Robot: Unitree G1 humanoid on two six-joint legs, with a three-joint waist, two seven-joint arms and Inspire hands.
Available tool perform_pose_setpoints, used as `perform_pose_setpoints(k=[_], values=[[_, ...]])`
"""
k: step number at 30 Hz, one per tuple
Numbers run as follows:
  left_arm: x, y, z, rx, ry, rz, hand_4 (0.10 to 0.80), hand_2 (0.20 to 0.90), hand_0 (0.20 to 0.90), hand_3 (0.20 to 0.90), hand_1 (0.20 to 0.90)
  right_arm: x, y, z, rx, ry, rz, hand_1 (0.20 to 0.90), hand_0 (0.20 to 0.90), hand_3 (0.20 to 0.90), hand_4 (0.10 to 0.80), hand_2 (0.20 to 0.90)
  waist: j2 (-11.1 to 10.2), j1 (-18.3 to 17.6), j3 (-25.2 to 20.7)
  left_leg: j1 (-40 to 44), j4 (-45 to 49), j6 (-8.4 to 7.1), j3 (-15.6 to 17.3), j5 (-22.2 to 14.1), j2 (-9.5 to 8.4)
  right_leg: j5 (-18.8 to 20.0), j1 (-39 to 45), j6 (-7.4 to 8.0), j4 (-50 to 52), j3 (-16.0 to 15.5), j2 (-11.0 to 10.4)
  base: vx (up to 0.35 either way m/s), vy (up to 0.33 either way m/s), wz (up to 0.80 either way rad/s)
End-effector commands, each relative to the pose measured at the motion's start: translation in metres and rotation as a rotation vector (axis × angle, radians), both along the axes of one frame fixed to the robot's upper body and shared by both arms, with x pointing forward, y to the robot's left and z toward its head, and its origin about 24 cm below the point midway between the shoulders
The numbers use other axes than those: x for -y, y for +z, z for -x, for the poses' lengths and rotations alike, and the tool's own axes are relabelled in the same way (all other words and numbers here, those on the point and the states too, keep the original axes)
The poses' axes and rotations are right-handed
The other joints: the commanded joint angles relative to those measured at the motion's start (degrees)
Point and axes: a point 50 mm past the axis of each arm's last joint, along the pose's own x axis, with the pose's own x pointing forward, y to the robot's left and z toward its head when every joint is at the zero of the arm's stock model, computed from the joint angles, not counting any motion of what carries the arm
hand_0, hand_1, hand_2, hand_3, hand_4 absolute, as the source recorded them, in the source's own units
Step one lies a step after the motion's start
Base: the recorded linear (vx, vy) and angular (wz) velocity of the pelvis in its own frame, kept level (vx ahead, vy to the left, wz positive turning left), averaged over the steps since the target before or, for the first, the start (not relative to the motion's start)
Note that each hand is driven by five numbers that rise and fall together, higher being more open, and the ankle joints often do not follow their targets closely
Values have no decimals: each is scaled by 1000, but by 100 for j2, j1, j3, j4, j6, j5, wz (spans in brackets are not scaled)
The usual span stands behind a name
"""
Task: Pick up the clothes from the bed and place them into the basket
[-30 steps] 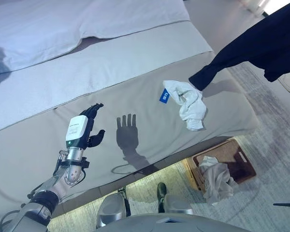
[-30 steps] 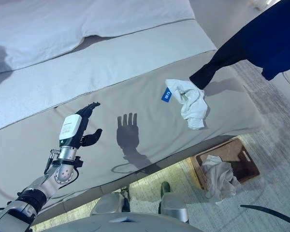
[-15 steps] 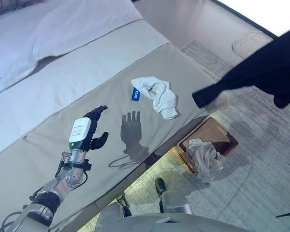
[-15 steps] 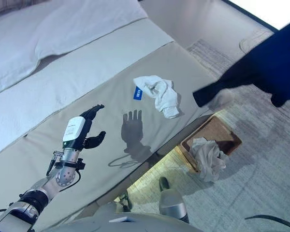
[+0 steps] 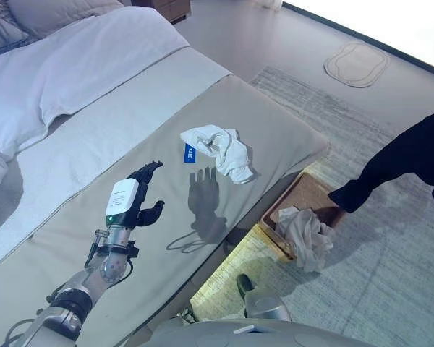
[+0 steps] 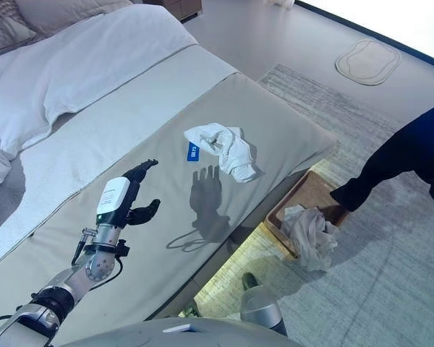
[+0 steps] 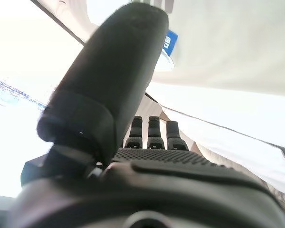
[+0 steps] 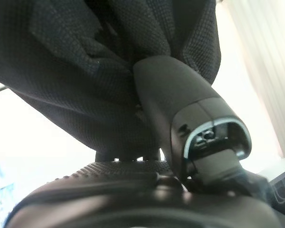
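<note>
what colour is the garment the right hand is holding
Dark navy, nearly black garment; clearest in the right eye view.

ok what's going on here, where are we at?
The right hand is shut on a dark garment, which hangs over the rug near the basket beside the bed. The basket already holds a pale cloth. A white garment still lies on the bed. The left hand hovers open over the bed, empty.

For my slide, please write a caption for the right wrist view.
Right hand pinching a dark garment that hangs bunched from its grip.
</note>
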Motion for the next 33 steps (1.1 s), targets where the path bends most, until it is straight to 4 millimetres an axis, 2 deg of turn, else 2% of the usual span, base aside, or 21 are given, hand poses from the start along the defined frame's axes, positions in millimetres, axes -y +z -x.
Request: perform_pose_setpoints(k=[1, 4, 9, 11, 18, 23, 28, 33], values=[[-8, 16, -8, 91, -17, 15, 800, 900, 900, 900, 900, -10, 19, 4, 137, 102, 22, 300, 300, 200, 100, 300, -275, 262, -847, 82, 957, -10, -370, -1077, 69, 15, -633, 58, 744, -271, 163, -24, -15, -6], [-5, 18, -12, 91, -25, 20, 800, 900, 900, 900, 900, -8, -19, -5, 62, 115, -76, 300, 300, 200, 100, 300, -241, 288, -836, 100, 951, -5, -368, -1088, 69, 22, -620, 56, 731, -283, 163, 0, 0, 0], [-1, 20, -18, 78, -35, 20, 800, 900, 900, 900, 900, -7, -68, -17, -28, 94, -206, 300, 300, 200, 100, 300, -174, 317, -818, 101, 950, -5, -365, -1098, 63, 23, -619, 58, 728, -321, 145, -13, -11, 0], [-1, 20, -19, 79, -35, 23, 800, 900, 900, 900, 900, -7, -79, -19, -55, 83, -226, 300, 300, 200, 100, 300, -155, 323, -807, 102, 950, -5, -367, -1097, 63, 23, -623, 58, 735, -329, 139, 0, 0, 0], [4, 26, -27, 93, -37, 25, 800, 900, 900, 900, 900, -7, -137, -23, -182, 17, -315, 300, 300, 200, 100, 300, -49, 404, -748, 96, 953, 8, -394, -1098, 47, 15, -624, 55, 762, -393, 111, -5, -8, 1], [0, 26, -26, 82, -25, 15, 800, 900, 900, 900, 900, -7, -158, -22, -220, -26, -337, 300, 300, 200, 100, 300, 34, 487, -710, 79, 934, 12, -449, -1090, 22, 9, -607, 53, 736, -445, 86, -16, -27, 9], [-2, 28, -26, 82, -30, 16, 800, 900, 900, 900, 900, -2, -165, -17, -227, -52, -352, 300, 300, 200, 100, 300, 90, 521, -689, 77, 883, -3, -479, -1068, 16, 8, -610, 65, 718, -476, 74, -6, -14, 3], [-2, 30, -25, 84, -37, 15, 800, 900, 900, 900, 900, -5, -170, -18, -215, -33, -358, 300, 300, 200, 100, 300, 132, 548, -667, 78, 832, 6, -519, -1048, -18, 14, -606, 77, 702, -494, 68, -9, -21, 1]])
